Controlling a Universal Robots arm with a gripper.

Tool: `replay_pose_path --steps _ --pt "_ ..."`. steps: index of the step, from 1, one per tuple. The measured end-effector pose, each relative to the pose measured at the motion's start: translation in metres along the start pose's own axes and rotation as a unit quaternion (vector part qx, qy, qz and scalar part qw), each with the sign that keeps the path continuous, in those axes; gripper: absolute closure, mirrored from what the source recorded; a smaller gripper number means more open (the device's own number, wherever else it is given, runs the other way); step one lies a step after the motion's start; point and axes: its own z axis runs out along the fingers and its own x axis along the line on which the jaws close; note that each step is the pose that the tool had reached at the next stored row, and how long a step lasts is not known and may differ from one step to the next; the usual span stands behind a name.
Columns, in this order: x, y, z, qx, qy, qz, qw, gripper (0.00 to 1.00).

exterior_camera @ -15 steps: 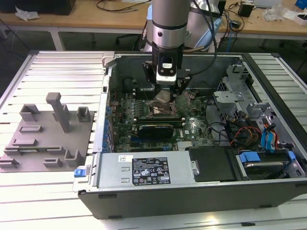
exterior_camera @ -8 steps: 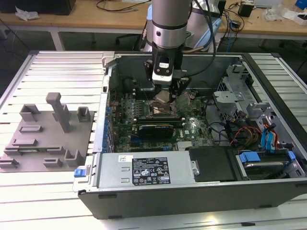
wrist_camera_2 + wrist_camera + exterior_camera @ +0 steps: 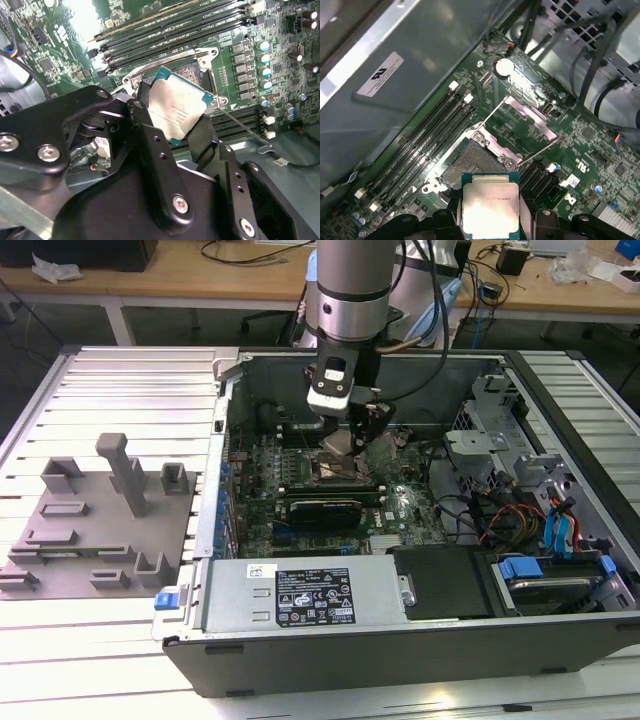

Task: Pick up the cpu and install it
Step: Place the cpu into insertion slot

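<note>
My gripper is shut on the cpu, a thin square chip with a silvery top and a teal edge, pinched by its sides between two black fingers. The cpu hangs a little above the motherboard, tilted in the second wrist view. Just beyond it lies the dark square socket with its contact field bare. The socket's metal frame is swung open and the thin lever is raised. In the exterior view the cpu sits over the socket in the middle of the open computer case.
Long memory slots run along both sides of the socket. The power supply lies at the case front, a drive cage and coloured cables at the exterior view's right. A grey plastic tray rests outside the case at the exterior view's left.
</note>
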Motion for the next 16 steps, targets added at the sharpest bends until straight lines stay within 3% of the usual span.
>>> replay_pose_path --steps 4,6,8,10,11,12,14,15,16 --pt "0.0 0.0 0.0003 0.0018 -0.0012 0.039 0.9992 0.45" --pt "0.0 0.0 0.0005 0.0031 -0.0021 0.066 0.9978 0.45" --pt "0.0 0.0 0.001 0.0049 -0.0033 0.106 0.9943 0.45" --pt "0.0001 -0.0001 0.0014 0.0065 -0.0044 0.14 0.9902 0.45" --pt "0.0001 -0.0001 0.0015 0.0068 -0.0047 0.148 0.989 0.45" --pt "0.0001 -0.0001 0.0017 0.0075 -0.0051 0.162 0.9867 0.45" --pt "0.0001 -0.0001 0.0019 0.0082 -0.0056 0.179 0.9839 0.45" --pt "0.0001 -0.0001 0.0022 0.009 -0.0061 0.196 0.9806 0.45" --pt "0.0001 -0.0001 0.0023 0.0094 -0.0064 0.204 0.979 0.45"
